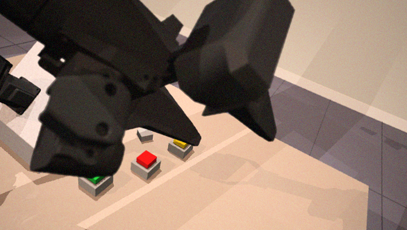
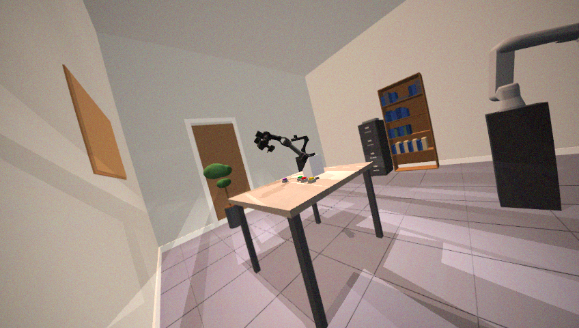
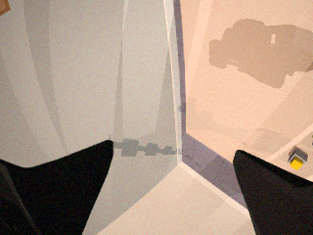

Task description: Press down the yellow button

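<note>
the gripper hangs high above the table, jaws spread wide and empty. the yellow button sits unpressed, right of the red button.

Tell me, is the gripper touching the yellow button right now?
Apart. The exterior view shows the gripper held high above the table, well clear of the yellow button, with its fingers open and nothing between them.

Glowing softly and evenly throughout; casting blotchy tan shadows across the table; streaking the floor with pale bands; blurring the near gripper; bending straight lines at edges.
</note>
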You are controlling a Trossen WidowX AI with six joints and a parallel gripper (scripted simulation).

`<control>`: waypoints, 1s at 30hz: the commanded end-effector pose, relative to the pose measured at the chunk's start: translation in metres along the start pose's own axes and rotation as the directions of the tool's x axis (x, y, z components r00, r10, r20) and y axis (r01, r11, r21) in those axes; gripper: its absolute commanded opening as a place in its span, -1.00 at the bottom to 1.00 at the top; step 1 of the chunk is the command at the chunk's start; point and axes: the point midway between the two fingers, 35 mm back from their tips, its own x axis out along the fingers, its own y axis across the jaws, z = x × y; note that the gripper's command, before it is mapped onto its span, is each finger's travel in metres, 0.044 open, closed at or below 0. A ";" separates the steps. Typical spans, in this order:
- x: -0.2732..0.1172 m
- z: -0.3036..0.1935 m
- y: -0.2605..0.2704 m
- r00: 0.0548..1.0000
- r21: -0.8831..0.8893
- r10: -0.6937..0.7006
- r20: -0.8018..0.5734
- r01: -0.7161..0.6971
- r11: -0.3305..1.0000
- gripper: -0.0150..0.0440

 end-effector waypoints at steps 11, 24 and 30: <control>0.137 -0.162 -0.172 0.820 -0.726 -0.556 0.135 0.464 0.508 0.86; 0.162 -0.210 -0.312 0.602 -0.877 -0.668 0.437 0.451 -0.167 0.86; 0.192 -0.188 -0.344 0.602 -0.876 -0.667 0.439 0.452 -0.168 0.51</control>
